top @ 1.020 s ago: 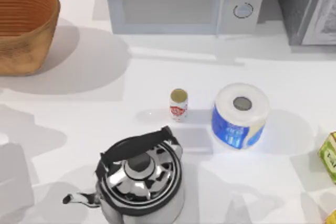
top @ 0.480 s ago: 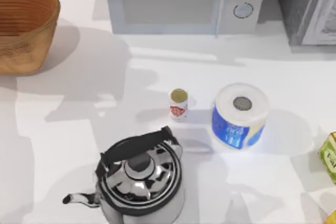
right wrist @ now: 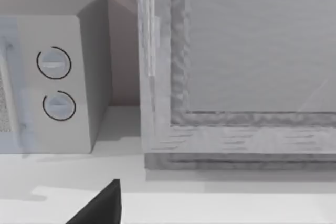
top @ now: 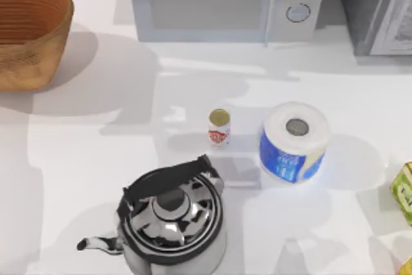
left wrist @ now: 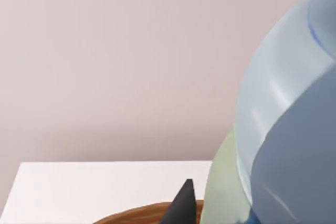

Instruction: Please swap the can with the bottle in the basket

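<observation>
White table, microwave against pinkish wall.

— Any wording you can make out on the can?
— No, its red-and-white label is too small to read
— The paper roll or the carton?
— Blue print and green-yellow print, nothing legible; the microwave dials carry no readable marks either
</observation>
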